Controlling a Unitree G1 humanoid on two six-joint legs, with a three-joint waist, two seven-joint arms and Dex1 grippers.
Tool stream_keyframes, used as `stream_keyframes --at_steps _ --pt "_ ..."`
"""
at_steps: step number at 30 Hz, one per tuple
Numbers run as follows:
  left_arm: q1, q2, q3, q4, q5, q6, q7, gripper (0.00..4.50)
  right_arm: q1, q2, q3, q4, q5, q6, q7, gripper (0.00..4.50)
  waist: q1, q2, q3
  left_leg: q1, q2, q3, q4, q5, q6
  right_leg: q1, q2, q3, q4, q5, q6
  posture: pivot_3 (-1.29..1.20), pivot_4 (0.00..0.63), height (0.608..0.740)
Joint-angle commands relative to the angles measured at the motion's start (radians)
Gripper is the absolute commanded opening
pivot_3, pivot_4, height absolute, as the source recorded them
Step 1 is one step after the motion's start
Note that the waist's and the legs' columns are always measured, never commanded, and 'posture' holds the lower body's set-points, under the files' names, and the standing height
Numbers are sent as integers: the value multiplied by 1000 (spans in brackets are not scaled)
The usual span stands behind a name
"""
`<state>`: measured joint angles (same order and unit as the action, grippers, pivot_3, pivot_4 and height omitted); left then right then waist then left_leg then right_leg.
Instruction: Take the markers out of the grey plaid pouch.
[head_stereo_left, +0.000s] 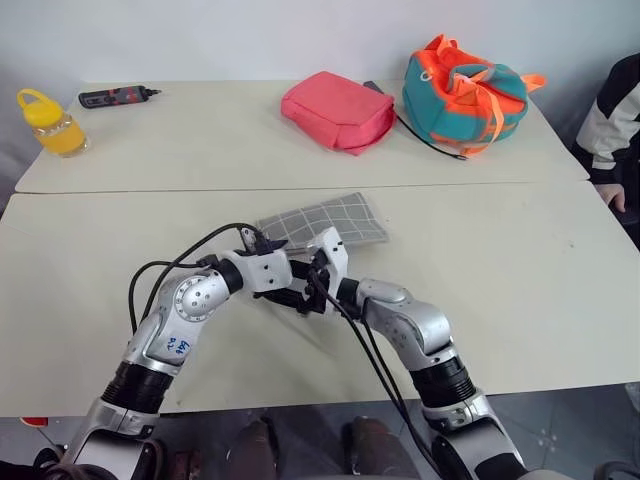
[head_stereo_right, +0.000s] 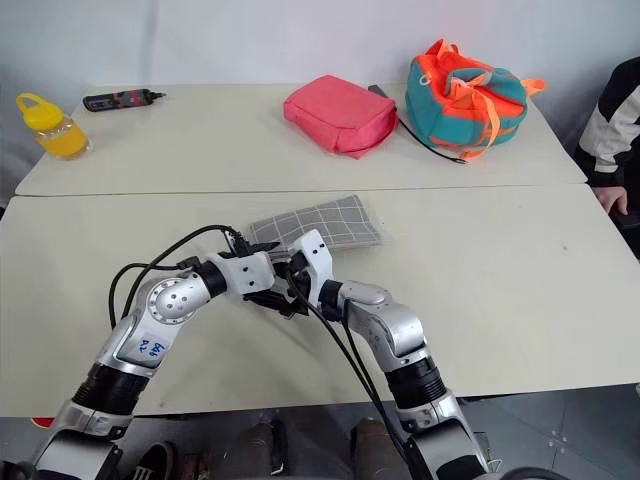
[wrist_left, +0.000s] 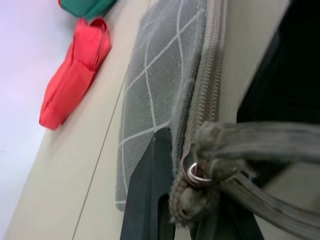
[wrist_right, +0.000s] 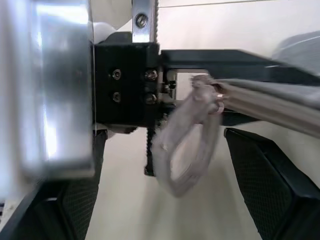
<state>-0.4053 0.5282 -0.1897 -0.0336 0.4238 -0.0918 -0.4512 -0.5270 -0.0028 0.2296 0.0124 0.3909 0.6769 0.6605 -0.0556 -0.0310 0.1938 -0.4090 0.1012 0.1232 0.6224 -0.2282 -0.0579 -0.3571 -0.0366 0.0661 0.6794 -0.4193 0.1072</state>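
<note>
Where head views hide it, left gripper clamps pouch.

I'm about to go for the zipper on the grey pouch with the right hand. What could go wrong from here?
The fabric loop hangs loose between the open right hand's fingers, so closing may catch only its edge and slip. The left hand pinches just the corner of the grey plaid pouch, so a hard pull could drag it free. Both hands sit crowded together and could knock each other.

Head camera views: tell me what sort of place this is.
Probably an indoor lab or test room: two pale tables pushed together against a plain white wall, staged with a pink pouch, a teal-and-orange bag and a yellow bottle.
</note>
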Motion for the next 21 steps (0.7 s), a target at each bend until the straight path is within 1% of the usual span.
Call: stream_keyframes --at_steps 1,2,5,8,12,15,16,21 --pt "16 4 -5 -51 7 3 -5 0 -17 5 -11 -29 22 -12 6 3909 0 0 0 0 0 0 0 0 0 0 0 0 0 0 0 0 150 740" --pt "18 7 -2 -54 6 3 -5 0 -16 -2 -15 -27 21 -14 10 3909 0 0 0 0 0 0 0 0 0 0 0 0 0 0 0 0 150 740" --pt "20 13 5 -53 5 2 -6 0 -18 -15 -35 -11 20 -18 7 3327 0 0 0 0 0 0 0 0 0 0 0 0 0 0 0 0 150 740" --pt "21 17 7 -50 6 -2 -5 0 -22 -28 -45 -2 22 -22 9 2283 -1 0 0 0 0 0 0 0 0 0 0 0 0 0 0 0 150 740" --pt "25 24 9 -42 4 -11 -6 0 -27 -28 -64 0 42 -16 2 1000 -1 0 0 0 0 0 0 0 0 0 0 0 0 0 0 0 150 740" --pt "32 33 16 -39 -2 -23 -7 0 -23 -35 -62 -2 48 -20 -6 176 -1 0 0 0 0 0 0 0 0 0 0 0 0 0 0 0 150 740" --pt "35 37 21 -40 -5 -26 -7 0 -19 -39 -63 -5 49 -20 -8 101 0 0 0 0 0 0 0 0 0 0 0 0 0 0 0 0 150 740" --pt "68 64 56 -47 -27 -42 0 0 2 -66 -96 -5 54 -26 -26 102 -1 0 0 0 0 0 0 0 0 0 0 0 0 0 0 0 150 740"
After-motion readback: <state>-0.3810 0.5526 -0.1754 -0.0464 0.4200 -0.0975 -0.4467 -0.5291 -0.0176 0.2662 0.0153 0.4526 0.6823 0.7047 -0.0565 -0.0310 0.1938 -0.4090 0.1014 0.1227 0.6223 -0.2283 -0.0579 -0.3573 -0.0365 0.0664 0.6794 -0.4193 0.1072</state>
